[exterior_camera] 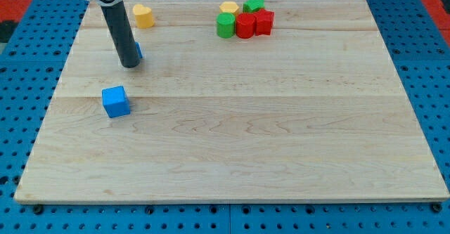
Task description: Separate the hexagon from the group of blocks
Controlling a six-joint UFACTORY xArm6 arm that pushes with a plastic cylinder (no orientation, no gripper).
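A group of blocks sits at the view's top, right of centre: a yellow block (228,8), a green star-like block (254,4), a rounded green block (226,25), a rounded or many-sided red block (245,26) and a red star-like block (264,22). They touch one another. I cannot tell for sure which one is the hexagon. My tip (130,65) rests on the board at the view's upper left, far left of the group. A blue block (138,50) shows partly from behind the rod, right beside the tip.
A blue cube (116,101) lies below the tip, toward the view's left. A yellow heart-like block (143,15) lies above and right of the tip, near the top edge of the wooden board (246,143). Blue perforated table surrounds the board.
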